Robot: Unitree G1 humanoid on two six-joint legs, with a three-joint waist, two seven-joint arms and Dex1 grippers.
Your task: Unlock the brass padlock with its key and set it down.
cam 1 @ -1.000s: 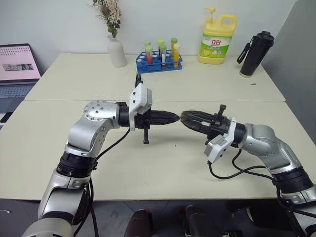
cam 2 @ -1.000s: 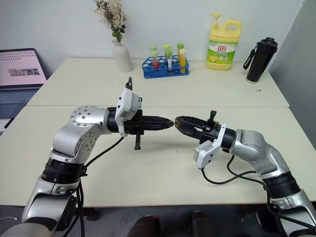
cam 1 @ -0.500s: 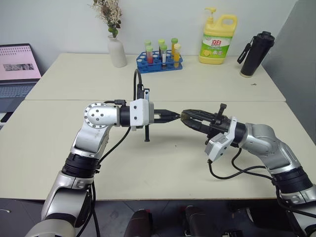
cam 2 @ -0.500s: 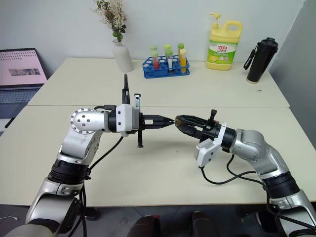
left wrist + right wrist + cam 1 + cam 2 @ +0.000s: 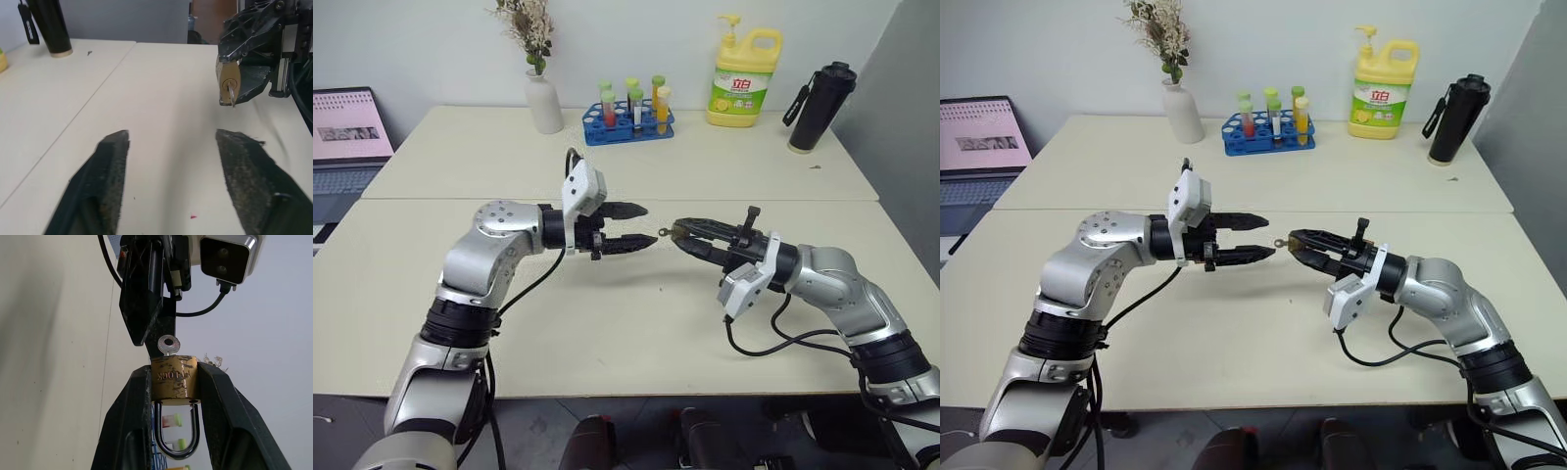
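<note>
My right gripper (image 5: 683, 230) is shut on the brass padlock (image 5: 173, 378), gripping its body by both sides above the table's middle. The silvery shackle (image 5: 177, 449) hangs between the fingers with one leg free of the body. A small silver key (image 5: 168, 343) sticks out of the padlock toward my left gripper (image 5: 641, 225). That gripper is open, holds nothing and faces the key a short gap away. The left wrist view shows the padlock (image 5: 227, 78) and key (image 5: 232, 96) beyond its spread fingers (image 5: 113, 147).
At the back of the cream table (image 5: 607, 323) stand a white vase (image 5: 544, 101), a blue rack of test tubes (image 5: 631, 119), a yellow detergent bottle (image 5: 744, 78) and a black bottle (image 5: 820, 106). A laptop (image 5: 347, 137) sits far left.
My left gripper, shut at the padlock's key before, has rolled, opened and drawn back a little. The key stays in the padlock. The right gripper has not moved.
</note>
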